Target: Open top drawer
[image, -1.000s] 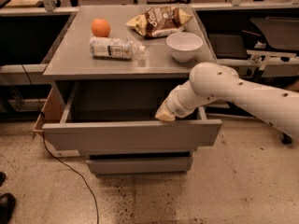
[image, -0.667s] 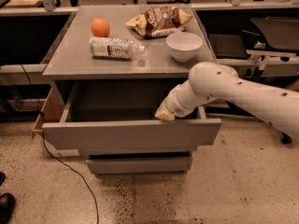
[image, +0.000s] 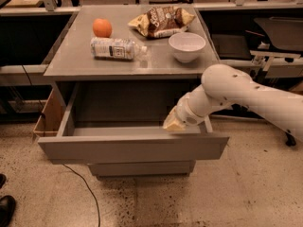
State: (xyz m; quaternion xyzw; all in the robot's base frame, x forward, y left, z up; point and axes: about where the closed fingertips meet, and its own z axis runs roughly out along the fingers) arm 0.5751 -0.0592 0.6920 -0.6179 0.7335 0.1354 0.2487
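The top drawer (image: 132, 148) is a wide grey drawer with a flat front panel, pulled well out from under the grey table (image: 75, 63). Its plain grey interior shows and looks empty. My white arm reaches in from the right. The gripper (image: 174, 122) sits just inside the drawer's right part, right behind the front panel's top edge. The shorter middle drawer front (image: 142, 168) shows below, closed.
On the table stand an orange (image: 102, 27), a lying plastic bottle (image: 116, 48), a chip bag (image: 161, 21) and a white bowl (image: 187, 46). A cardboard box (image: 47, 115) stands left of the drawer. A cable (image: 87, 193) runs over the floor. A shoe (image: 5, 207) is at bottom left.
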